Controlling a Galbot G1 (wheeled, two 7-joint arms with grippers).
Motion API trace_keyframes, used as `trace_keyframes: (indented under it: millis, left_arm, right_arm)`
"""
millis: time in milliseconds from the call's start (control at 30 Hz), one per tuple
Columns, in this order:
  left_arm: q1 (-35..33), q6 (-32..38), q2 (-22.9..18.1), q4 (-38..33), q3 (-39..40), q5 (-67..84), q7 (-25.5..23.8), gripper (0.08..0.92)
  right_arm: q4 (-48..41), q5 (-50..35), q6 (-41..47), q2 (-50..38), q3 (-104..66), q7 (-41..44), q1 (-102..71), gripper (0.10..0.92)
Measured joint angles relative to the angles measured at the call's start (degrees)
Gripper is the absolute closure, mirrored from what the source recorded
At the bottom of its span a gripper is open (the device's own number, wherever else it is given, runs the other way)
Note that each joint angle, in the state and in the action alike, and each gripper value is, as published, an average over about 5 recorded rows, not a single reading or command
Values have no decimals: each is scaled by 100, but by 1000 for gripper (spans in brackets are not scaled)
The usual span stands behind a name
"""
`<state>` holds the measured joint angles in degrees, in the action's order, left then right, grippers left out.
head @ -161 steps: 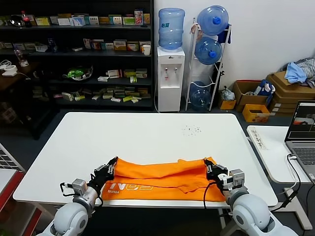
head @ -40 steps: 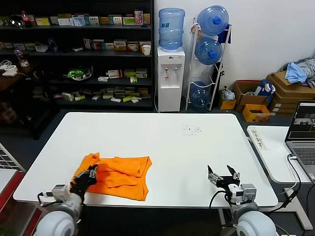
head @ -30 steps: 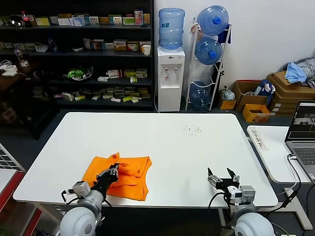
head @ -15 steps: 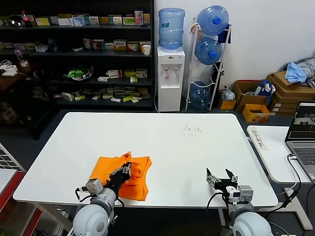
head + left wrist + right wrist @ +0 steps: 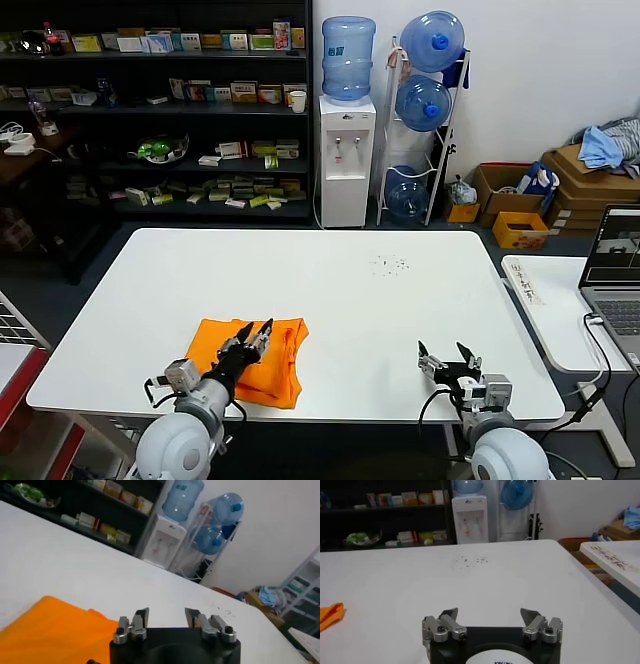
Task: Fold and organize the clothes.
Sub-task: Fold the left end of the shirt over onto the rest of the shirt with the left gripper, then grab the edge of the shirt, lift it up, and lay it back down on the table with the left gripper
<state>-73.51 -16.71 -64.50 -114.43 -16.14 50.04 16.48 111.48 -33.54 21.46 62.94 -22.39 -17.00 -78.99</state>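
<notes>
**Folded orange shirt at the near left of the tabletop, both hands empty**

Behind the white tabletop (image 5: 330, 270) stands a dark shelving unit (image 5: 160, 110) with rows of small boxes and packets; their labels are too small to read. To its right is one white water dispenser (image 5: 345, 160) with a blue bottle on top, and beside that a wire rack (image 5: 428, 120) holding three more blue bottles, four bottles in all. Farther right, cardboard boxes (image 5: 590, 185) are stacked on the floor with a bluish cloth heap (image 5: 608, 145) on them. A second white table (image 5: 545, 310) stands just beside the right edge, carrying one open laptop (image 5: 615, 270) and some writing along its near strip that cannot be made out. A patch of small dark specks (image 5: 388, 265) lies on the tabletop toward the far right. Nothing lies between the two hands.

The one orange T-shirt (image 5: 255, 350) lies folded into a compact, roughly square bundle near the front left edge of the tabletop. No lettering shows on it.

The left hand (image 5: 252, 336) hovers over the shirt's middle, its fingers (image 5: 141, 617) spread apart with nothing between them; in the left wrist view the orange fabric lies below and to one side of them. The right hand (image 5: 448, 357) sits near the front right edge, well apart from the shirt, fingers spread wide and empty over bare tabletop.
</notes>
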Motion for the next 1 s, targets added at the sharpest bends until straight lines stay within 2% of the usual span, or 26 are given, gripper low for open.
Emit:
trace_keyframes:
  millis: [167,300,433,667,1000]
  left_arm:
    - [-184,146,491,129,-425,-52,-325,259]
    - [-291,328,964,482,-764,-108,-732,188]
    - [-322,456,1318,950,-933,-75,-1153,178]
    - [-276,572,1610,1594,-978,32,-1758,177]
    - [-148,588,1802,2015,-780,136,-2157,177]
  right_arm:
    - [-4,-7,-30,10,11,38,14,203]
    - [-8,-6,-52,23,30,66,14,203]
    - [3,-9,-56,24,23,72,7,203]
    - [33,-28,-58,-16,-34,73,-47,203]
    - [43,-28,-58,3,-39,73,-48,203]
